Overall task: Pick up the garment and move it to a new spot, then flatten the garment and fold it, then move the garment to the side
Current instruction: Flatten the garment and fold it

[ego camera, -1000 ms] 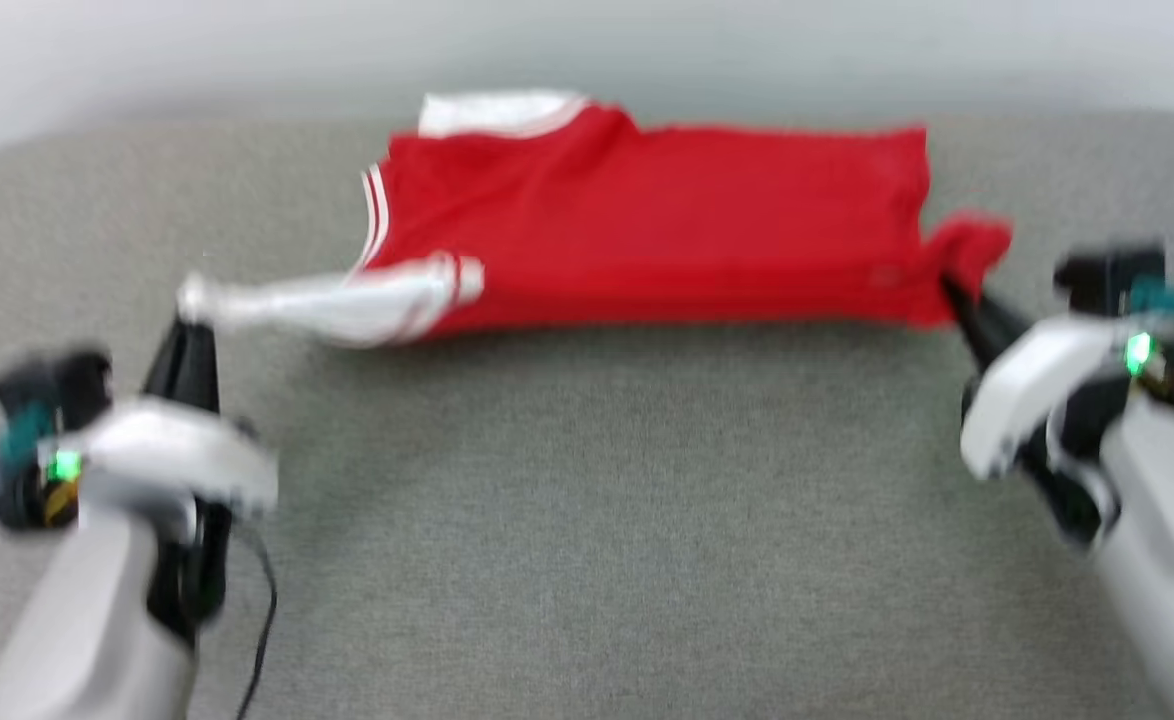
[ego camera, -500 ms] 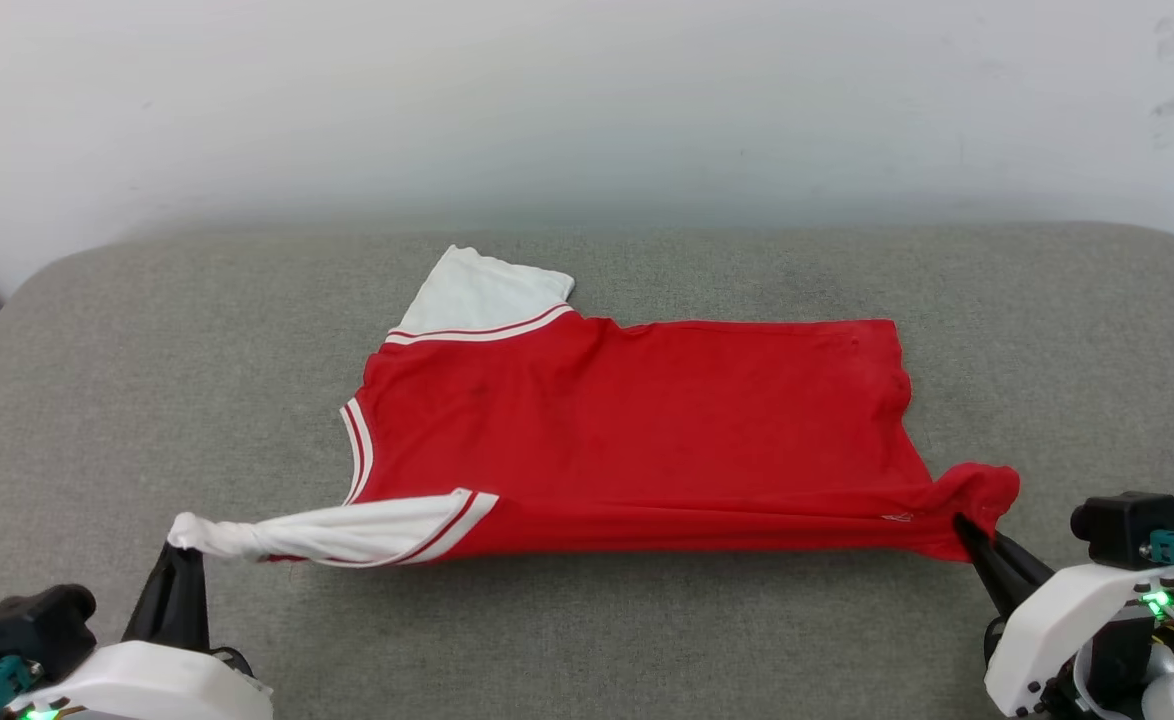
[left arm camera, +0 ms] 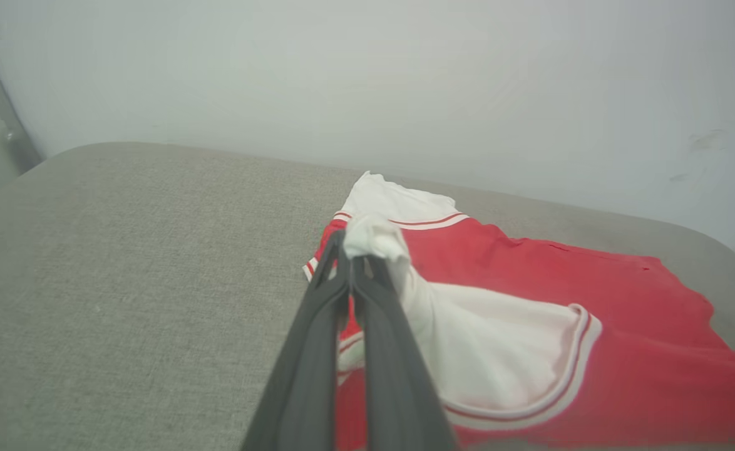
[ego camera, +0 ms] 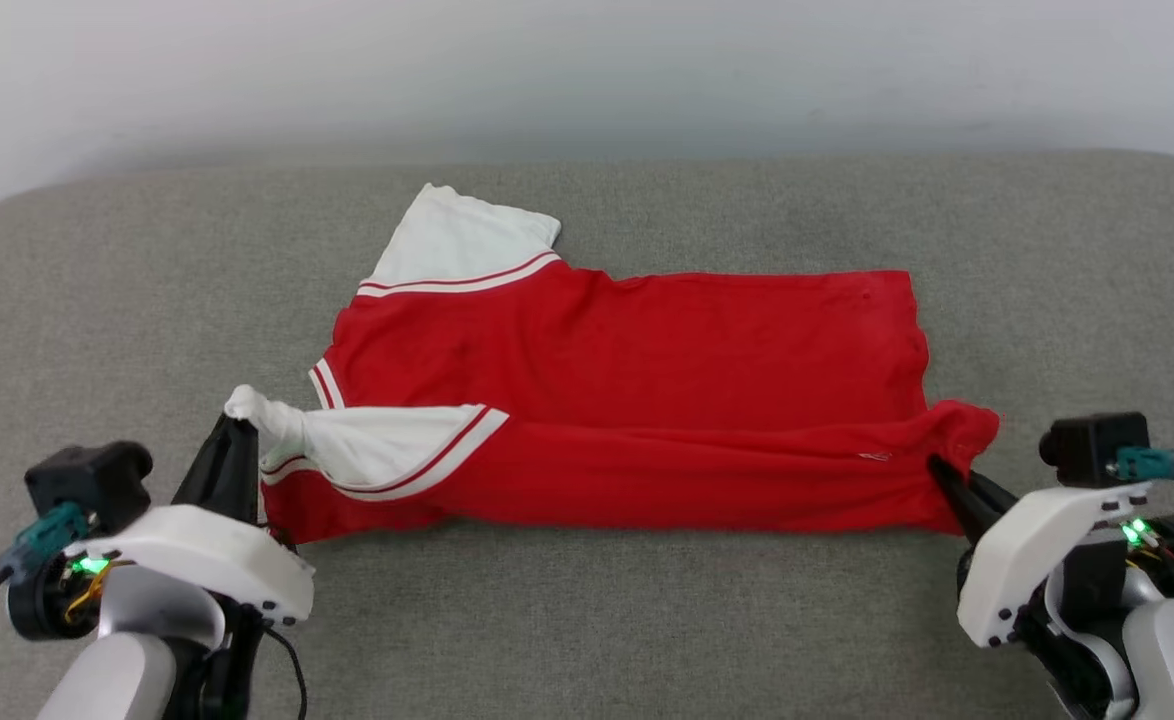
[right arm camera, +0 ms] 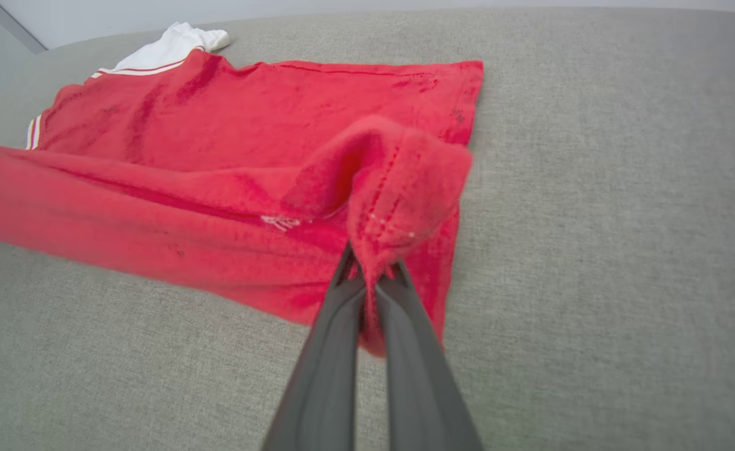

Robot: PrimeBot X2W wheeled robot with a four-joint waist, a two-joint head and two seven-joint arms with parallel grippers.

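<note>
Grip: left gripper (left arm camera: 353,254), two long dark fingers pressed together, pinching the bunched tip of the near white short sleeve (left arm camera: 499,351). That sleeve belongs to the bright red thin-fabric T-shirt (left arm camera: 530,275), which is spread over the grey woven cushion surface (left arm camera: 123,263). Behind: pale plain wall (left arm camera: 342,75).

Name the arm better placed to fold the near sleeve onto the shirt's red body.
Left. The left gripper is shut on that sleeve at its tip; the right gripper pinches the hem corner at the other end of the shirt.

Thin matt cloth garment (ego camera: 647,350) (soft, fine knit); coarse woven grey cushion (ego camera: 587,620); smooth matt wall (ego camera: 587,70).
</note>
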